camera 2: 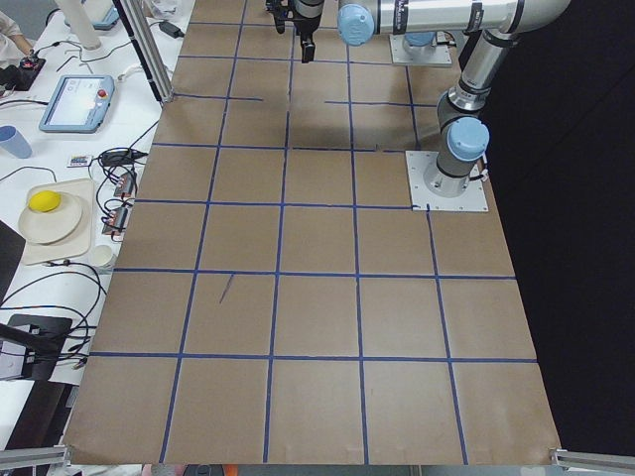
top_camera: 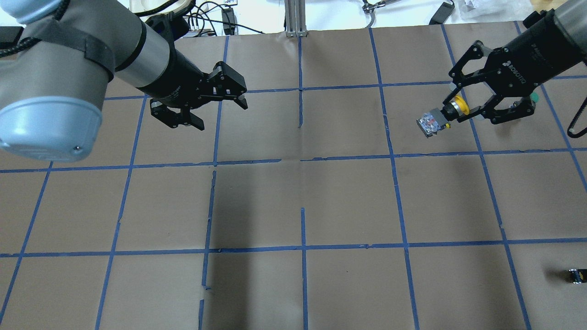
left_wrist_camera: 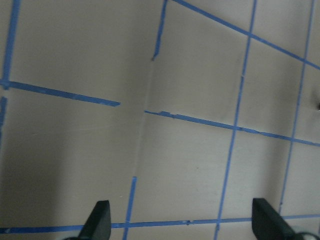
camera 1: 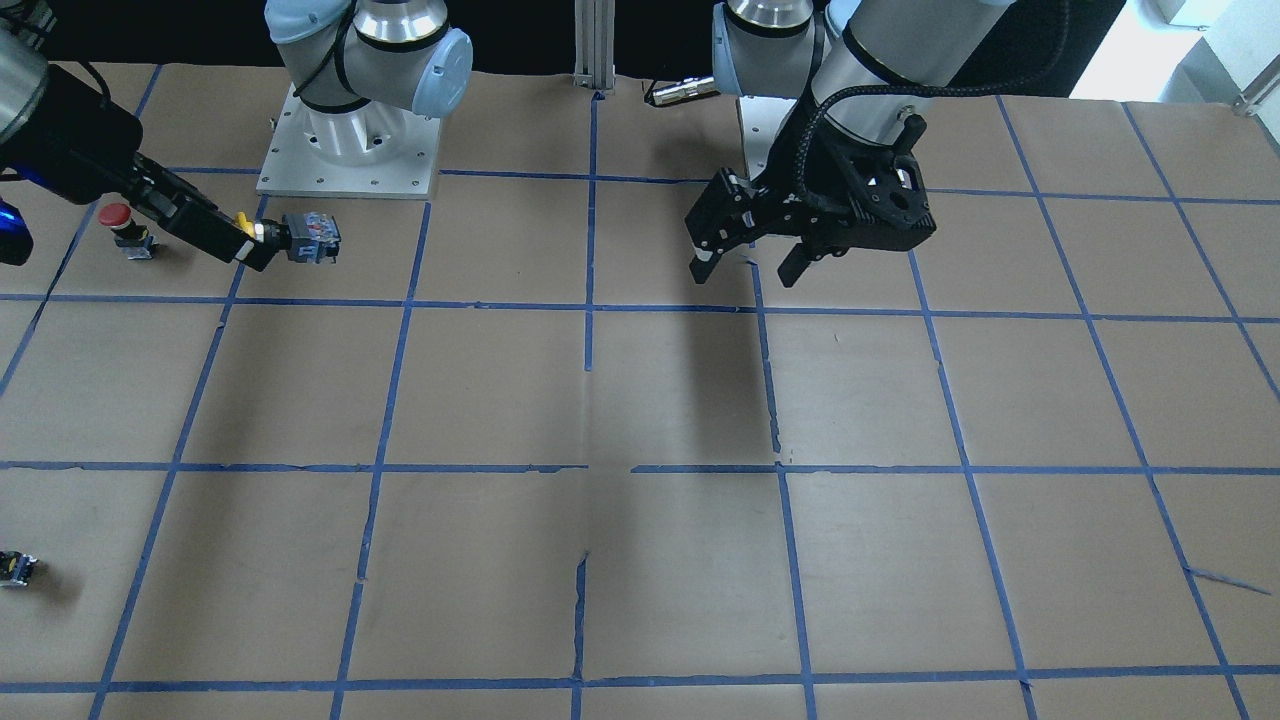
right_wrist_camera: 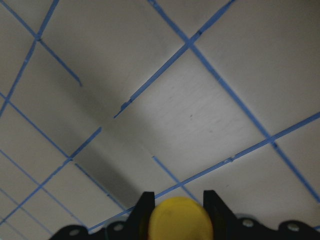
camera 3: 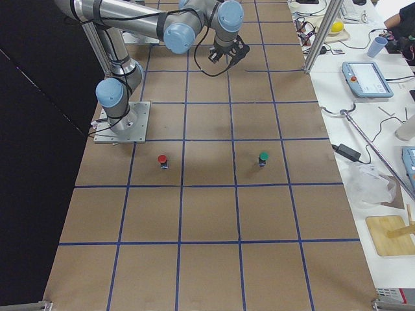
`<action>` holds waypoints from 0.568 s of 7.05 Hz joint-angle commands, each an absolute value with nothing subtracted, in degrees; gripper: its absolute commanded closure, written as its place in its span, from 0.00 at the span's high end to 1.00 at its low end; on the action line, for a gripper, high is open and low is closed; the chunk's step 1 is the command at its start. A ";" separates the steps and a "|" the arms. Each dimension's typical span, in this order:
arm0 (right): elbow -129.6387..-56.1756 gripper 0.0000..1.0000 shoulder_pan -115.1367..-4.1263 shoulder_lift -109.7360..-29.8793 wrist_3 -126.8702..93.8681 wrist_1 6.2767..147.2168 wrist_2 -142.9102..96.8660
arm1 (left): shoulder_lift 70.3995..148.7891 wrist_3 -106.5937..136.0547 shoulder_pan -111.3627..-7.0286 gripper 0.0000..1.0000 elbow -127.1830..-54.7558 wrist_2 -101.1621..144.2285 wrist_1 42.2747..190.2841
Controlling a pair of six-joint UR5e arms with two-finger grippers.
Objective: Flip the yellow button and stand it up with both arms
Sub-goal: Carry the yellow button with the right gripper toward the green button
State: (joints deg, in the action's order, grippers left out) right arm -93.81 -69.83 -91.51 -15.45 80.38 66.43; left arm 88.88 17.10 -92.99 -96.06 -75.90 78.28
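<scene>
My right gripper (top_camera: 453, 112) is shut on the yellow button (top_camera: 433, 121) near its yellow cap and holds it sideways above the table. The grey body points toward the table's middle. In the front view the right gripper (camera 1: 255, 240) holds the button (camera 1: 308, 238) in front of the right arm's base. The right wrist view shows the yellow cap (right_wrist_camera: 181, 219) between the fingers. My left gripper (top_camera: 220, 114) hangs open and empty above the table, left of centre, far from the button. It also shows in the front view (camera 1: 745, 262). Its fingertips (left_wrist_camera: 98, 219) stand wide apart.
A red-capped button (camera 1: 118, 222) stands on the table beside the right gripper. A green-capped button (top_camera: 533, 97) shows partly behind the right gripper. A small dark part (top_camera: 575, 275) at the front view's left edge is the green-capped button's body. The brown table has a blue tape grid (top_camera: 302, 160).
</scene>
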 commanded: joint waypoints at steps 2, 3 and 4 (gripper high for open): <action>-95.44 0.15 -69.70 -87.91 4.69 94.15 83.45 | 89.05 6.80 -92.46 1.00 -85.44 -88.47 94.18; -98.41 0.15 -69.70 -87.63 10.84 102.22 87.32 | 88.60 6.59 -92.55 1.00 -85.95 -94.42 94.65; -102.61 0.15 -69.52 -87.71 15.25 110.83 89.10 | 87.90 6.59 -92.55 1.00 -86.65 -95.09 94.66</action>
State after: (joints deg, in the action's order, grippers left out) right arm -98.33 -69.65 -87.98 9.04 100.83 85.76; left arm 88.70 7.20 -92.57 -86.31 -92.33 93.89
